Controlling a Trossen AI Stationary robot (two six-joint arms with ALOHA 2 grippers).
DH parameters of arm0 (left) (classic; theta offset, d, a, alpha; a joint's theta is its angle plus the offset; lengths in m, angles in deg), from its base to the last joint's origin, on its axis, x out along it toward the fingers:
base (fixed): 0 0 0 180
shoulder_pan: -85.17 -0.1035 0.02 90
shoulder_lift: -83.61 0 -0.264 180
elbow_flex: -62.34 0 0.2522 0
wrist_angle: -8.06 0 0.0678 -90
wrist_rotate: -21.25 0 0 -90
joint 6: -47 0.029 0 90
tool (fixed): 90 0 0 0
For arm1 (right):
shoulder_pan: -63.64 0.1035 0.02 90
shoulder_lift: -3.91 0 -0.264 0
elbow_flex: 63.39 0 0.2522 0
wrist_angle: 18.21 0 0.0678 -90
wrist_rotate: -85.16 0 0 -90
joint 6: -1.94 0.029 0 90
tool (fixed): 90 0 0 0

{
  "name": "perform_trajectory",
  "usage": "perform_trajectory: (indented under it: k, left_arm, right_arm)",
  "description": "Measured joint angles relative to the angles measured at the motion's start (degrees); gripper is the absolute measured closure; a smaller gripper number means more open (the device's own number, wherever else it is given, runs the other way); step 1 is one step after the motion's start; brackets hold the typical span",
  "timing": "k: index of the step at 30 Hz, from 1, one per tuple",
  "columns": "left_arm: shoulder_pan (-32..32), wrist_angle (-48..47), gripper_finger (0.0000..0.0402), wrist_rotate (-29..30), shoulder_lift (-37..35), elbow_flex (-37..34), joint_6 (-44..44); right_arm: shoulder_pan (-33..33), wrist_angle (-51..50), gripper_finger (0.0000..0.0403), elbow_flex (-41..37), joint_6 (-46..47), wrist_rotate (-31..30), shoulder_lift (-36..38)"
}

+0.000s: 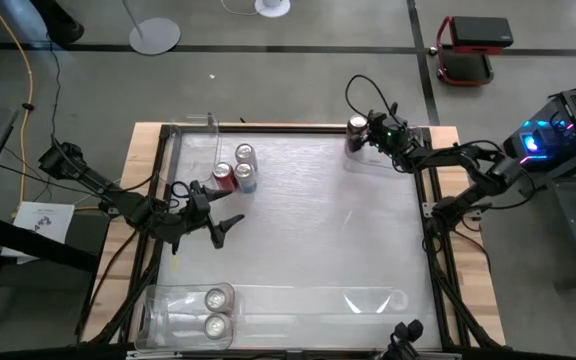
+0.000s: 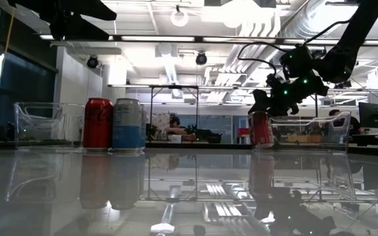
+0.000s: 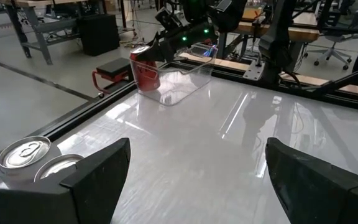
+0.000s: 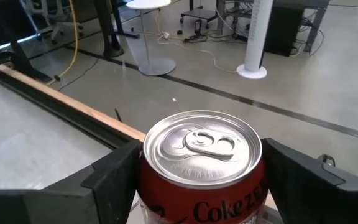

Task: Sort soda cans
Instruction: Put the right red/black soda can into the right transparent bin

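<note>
Soda cans are spread over the tabletop [image 1: 298, 230] in three places. One red can [image 1: 357, 129] stands at the far right corner, inside a clear bin [image 3: 188, 78] there. The right end effector [image 4: 197, 165] has a finger on each side of this can, near its top. The fingers look very close to the can, maybe touching it, so I judge it is pinching the can or just about to let go.

Three more cans stand together near the far left corner: a red one [image 1: 223, 177], a silver-blue one [image 1: 246, 178] beside it, and another silver one [image 1: 244, 154] behind. Two cans [image 1: 215, 311] lie in a second clear bin [image 1: 163, 312] at the near left corner.

The left end effector [image 1: 216, 218] hovers just beside the group of three, near the left edge. Its fingers are spread wide and hold nothing.

The step in hand looks like setting the red can down in the far right bin. To do it well, the right arm should keep the can straight up and lower it until the bottom sits flat. Then it should spread its fingers slowly and lift straight up, so it does not knock the can over or bump the bin wall.

The left arm should pick just one can from the group. They stand close together, so it should come in slowly and not push the others.
</note>
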Motion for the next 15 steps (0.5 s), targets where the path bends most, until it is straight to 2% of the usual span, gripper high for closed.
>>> perform_trajectory:
  k: [15]
  left_arm:
    - [0.0, 0.4, 0.0053, -0.1, 0.0, 0.0, -0.1]
  right_arm:
    - [-0.1, -3.3, 0.0071, -0.1, -6.1, 5.4, -0.2]
